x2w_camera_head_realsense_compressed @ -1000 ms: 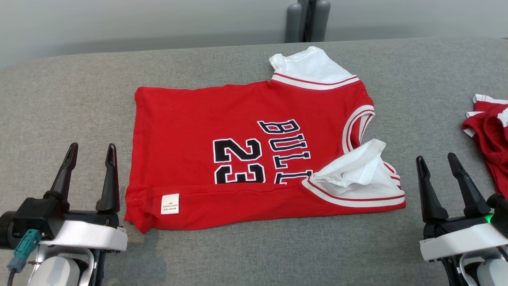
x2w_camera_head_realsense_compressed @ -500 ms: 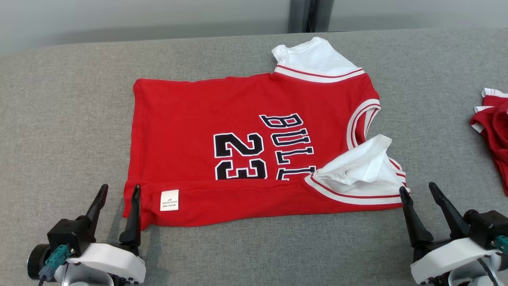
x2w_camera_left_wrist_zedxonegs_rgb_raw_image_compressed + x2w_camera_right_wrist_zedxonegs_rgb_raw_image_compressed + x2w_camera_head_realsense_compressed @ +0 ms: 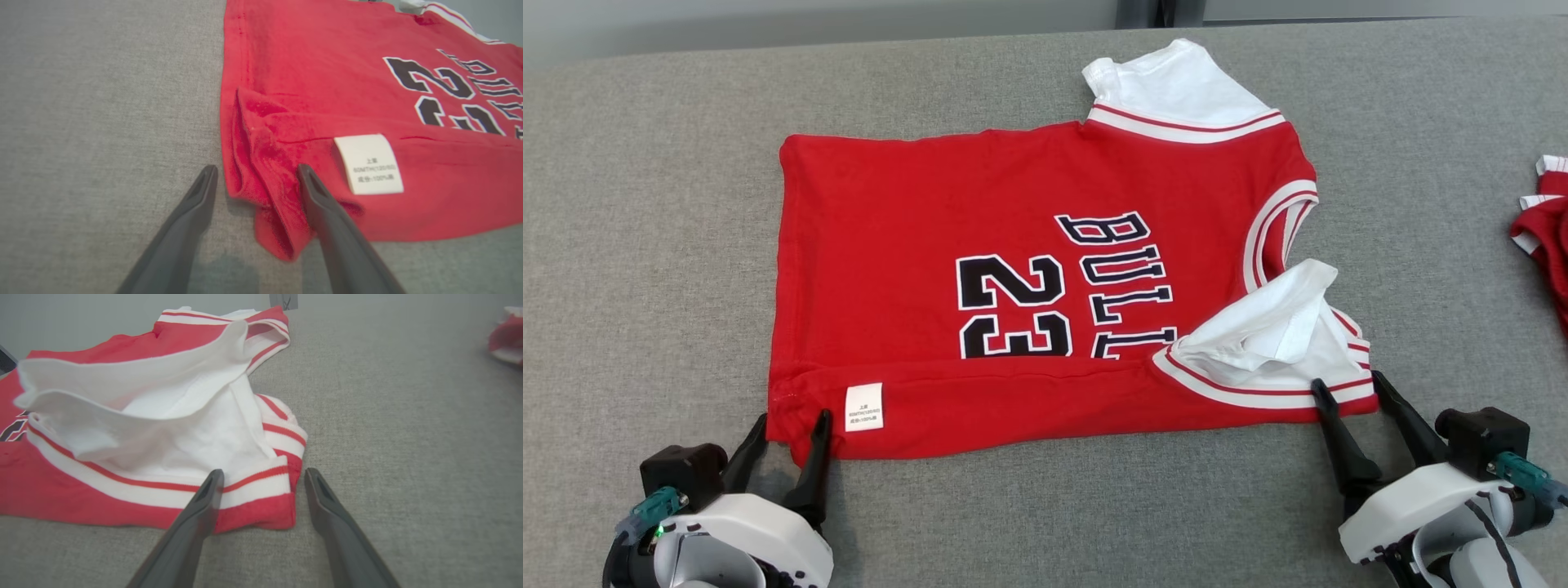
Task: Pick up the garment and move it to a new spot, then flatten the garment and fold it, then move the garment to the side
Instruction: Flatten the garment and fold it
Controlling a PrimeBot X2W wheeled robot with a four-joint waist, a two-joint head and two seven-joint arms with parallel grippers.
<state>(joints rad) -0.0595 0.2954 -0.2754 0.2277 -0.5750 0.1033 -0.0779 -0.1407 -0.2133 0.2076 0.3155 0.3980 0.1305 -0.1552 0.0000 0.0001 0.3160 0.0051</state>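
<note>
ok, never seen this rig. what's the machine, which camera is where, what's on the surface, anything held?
It's a two-armed robot; each arm ends in a gripper with two long dark fingers. The wide picture comes from its head camera, looking down. The other two come from wrist cameras, each looking along that arm's own fingers. On the grey fabric surface lies a red basketball jersey with white sleeves and a black 23. Its near edge is folded over, with a white care label showing. A second red-and-white garment sits at the right edge. The left gripper and right gripper are both open, each straddling a near corner of the jersey. Nothing is gripped yet.
</note>
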